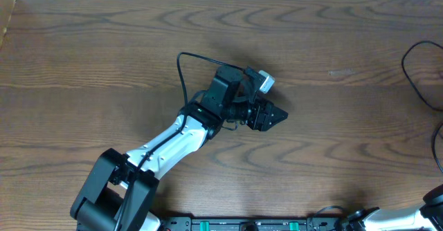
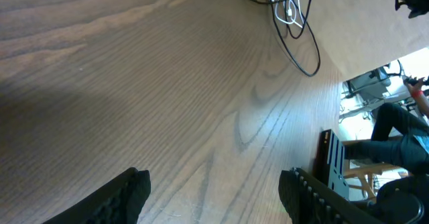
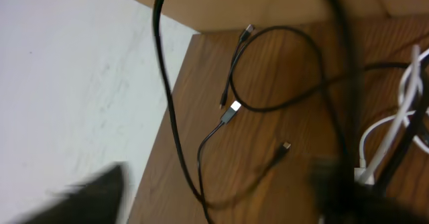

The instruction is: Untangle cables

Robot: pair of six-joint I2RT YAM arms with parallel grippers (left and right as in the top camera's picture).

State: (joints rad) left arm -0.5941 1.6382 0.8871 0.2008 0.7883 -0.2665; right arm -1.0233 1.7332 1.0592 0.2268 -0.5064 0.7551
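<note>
**Both grippers open, the knot at the far right edge**

Our left gripper (image 2: 216,181) hangs over bare table (image 1: 104,51) near the middle, jaws apart with nothing between them. We judge it is parked there to leave the other arm room. From its wrist camera the black cable (image 2: 295,61) and the white cable (image 2: 289,9) lie well ahead of the fingertips, looped together and out of reach.

Our right gripper (image 3: 221,174) sits right over the work. Its jaws stand apart in a blurred view. The black cable's loops and small plugs are spread on the wood beyond and below the jaws. The white cable curls at the right side, near the right finger (image 3: 335,184). A dark, blurred strand crosses close to that finger, and we cannot tell whether it touches. Nothing looks clamped. We judge the strands are still crossed, so the untangling is unfinished.
</note>
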